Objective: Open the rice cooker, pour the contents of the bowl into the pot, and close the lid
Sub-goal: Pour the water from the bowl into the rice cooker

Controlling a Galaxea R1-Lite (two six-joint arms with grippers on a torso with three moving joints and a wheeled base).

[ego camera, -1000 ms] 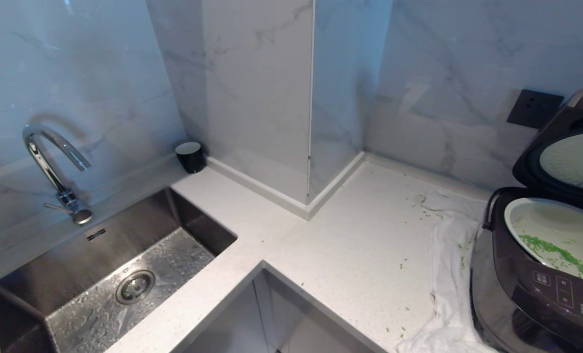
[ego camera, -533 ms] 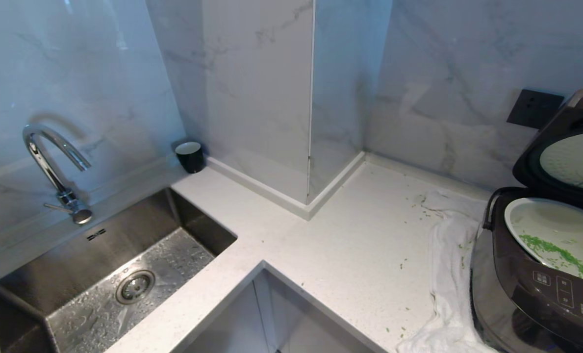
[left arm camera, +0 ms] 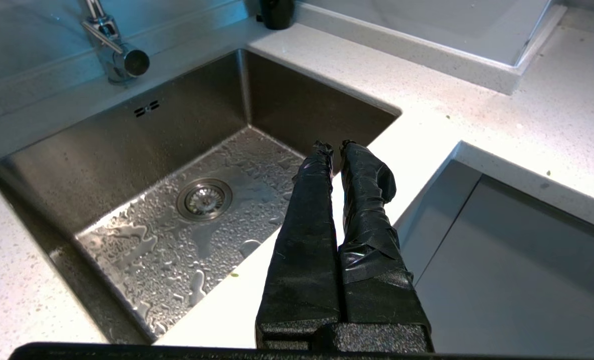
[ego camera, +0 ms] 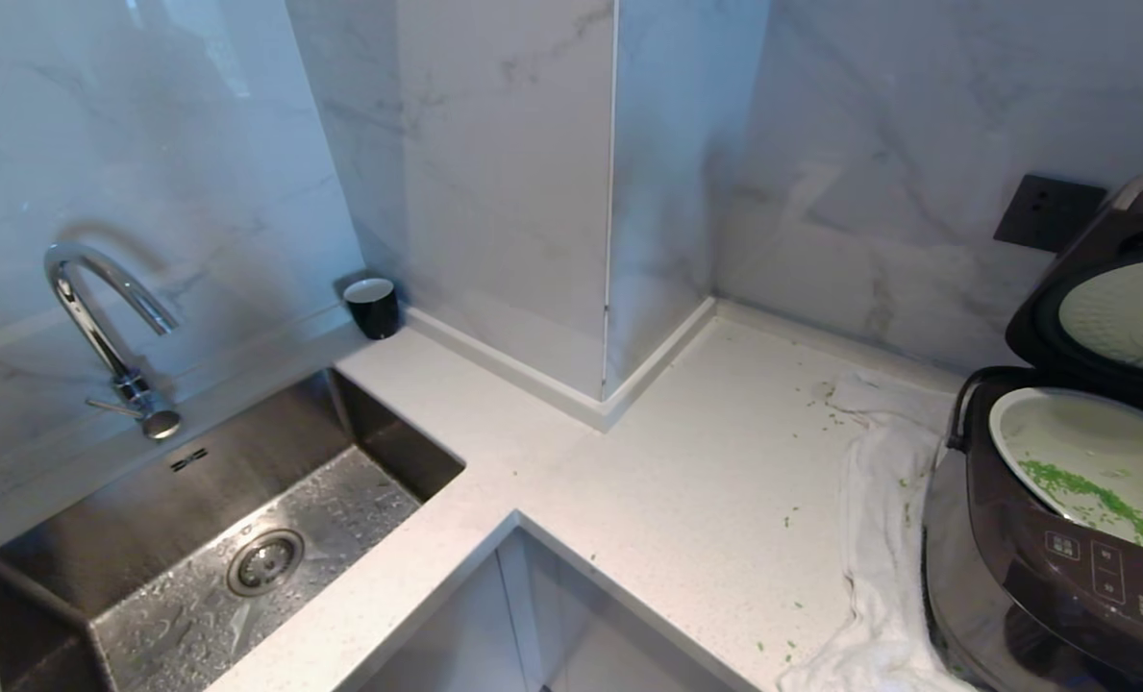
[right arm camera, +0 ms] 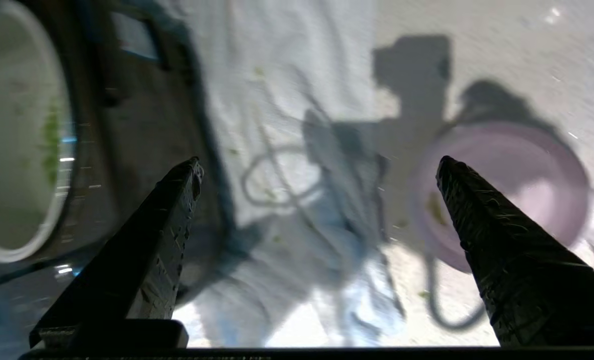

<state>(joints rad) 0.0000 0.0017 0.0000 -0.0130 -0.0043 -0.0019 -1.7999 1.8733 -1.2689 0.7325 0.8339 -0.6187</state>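
The dark brown rice cooker (ego camera: pixel 1032 538) stands at the counter's right edge with its lid (ego camera: pixel 1100 317) raised. Its pale pot (ego camera: pixel 1080 442) holds green chopped contents (ego camera: pixel 1095 500). In the right wrist view my right gripper (right arm camera: pixel 319 161) hangs open and empty above the white cloth (right arm camera: pixel 297 100), between the cooker (right arm camera: pixel 142 115) and the pink bowl (right arm camera: pixel 516 165). The bowl sits upright on the counter with a few green flecks in it. The pot (right arm camera: pixel 17 130) shows green bits (right arm camera: pixel 51 145) there too. My left gripper (left arm camera: pixel 335 146) is shut and parked over the sink's front edge.
A steel sink (ego camera: pixel 388 423) with a tap (ego camera: pixel 110 327) fills the left. A black cup (ego camera: pixel 372 306) stands in the corner behind it. A white cloth (ego camera: pixel 883 538) lies under the cooker, with green flecks (ego camera: pixel 790 519) strewn on the counter (ego camera: pixel 686 461). A wall socket (ego camera: pixel 1047 211) is behind the lid.
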